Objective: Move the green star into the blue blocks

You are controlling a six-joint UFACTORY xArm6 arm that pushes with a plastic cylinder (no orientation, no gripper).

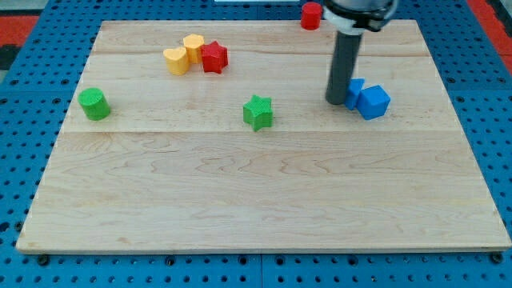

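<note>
You see my tip (pixel 335 102) standing on the wooden board (pixel 264 200), in the upper right part of the view. It is only a plain dark rod, with no jaws to open or close, so it holds nothing.

Just at the view's right of my tip are the two blue blocks (pixel 366 98). They touch each other, and the nearer one seems to touch the rod; its shape I cannot tell well, the farther one looks like a cube.

The green star (pixel 258 112) lies to the view's left of my tip and a little lower, well apart from it, with bare board between them. So the star, my tip and the blue blocks are almost in one line across the view, with my tip between the star and the blue blocks.

Farther to the left of my tip, near the board's left edge, is a green round block (pixel 94 104). Up and to the left of my tip you find a group touching together: two yellow blocks (pixel 184 54) and a red star (pixel 214 57). Above my tip, at the board's top edge, is a red round block (pixel 310 15).
</note>
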